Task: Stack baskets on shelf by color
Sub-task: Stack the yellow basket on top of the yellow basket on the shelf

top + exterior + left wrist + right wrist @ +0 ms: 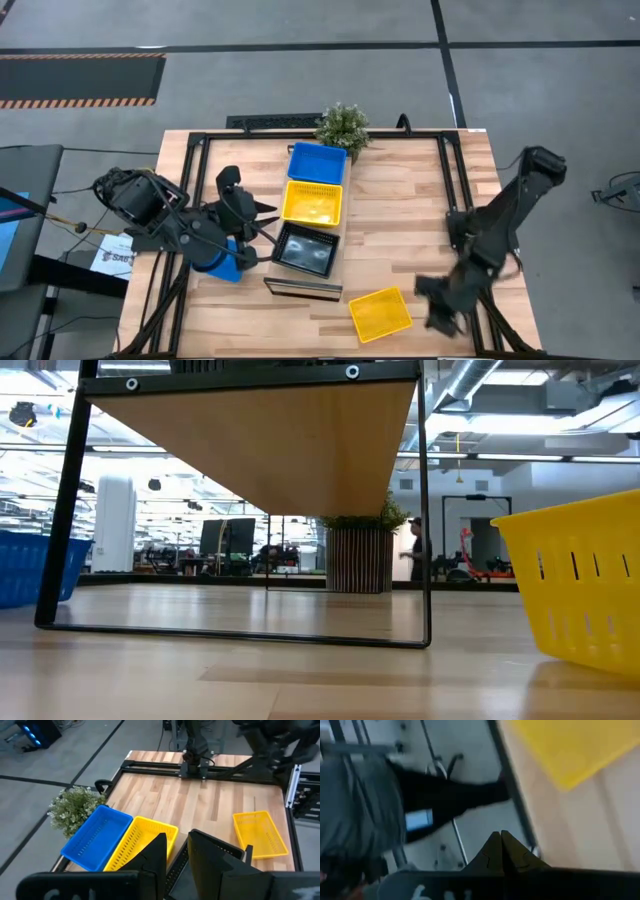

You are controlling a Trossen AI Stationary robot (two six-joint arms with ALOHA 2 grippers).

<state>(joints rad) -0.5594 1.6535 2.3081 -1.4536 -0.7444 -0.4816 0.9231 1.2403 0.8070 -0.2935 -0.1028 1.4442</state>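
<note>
The shelf [303, 288] stands mid-table and carries a blue basket [317, 163] at its far end, a yellow basket [314, 202] in the middle and a black basket [305, 248] at its near end. Another blue basket [225, 264] rests on the table to the shelf's left, partly under my left arm. A loose yellow basket [380, 313] rests on the table near the front edge. My left gripper [265, 224] is almost shut, left of the shelf, above the black basket's left rim [176, 852]. My right gripper [436, 312] is shut and empty, right of the loose yellow basket [501, 837].
A small potted plant [343, 127] stands at the table's far edge behind the shelf. A dark metal frame [200, 150] runs around the tabletop. Bare wood lies between the shelf and my right arm. The low view shows the shelf's underside [260, 440].
</note>
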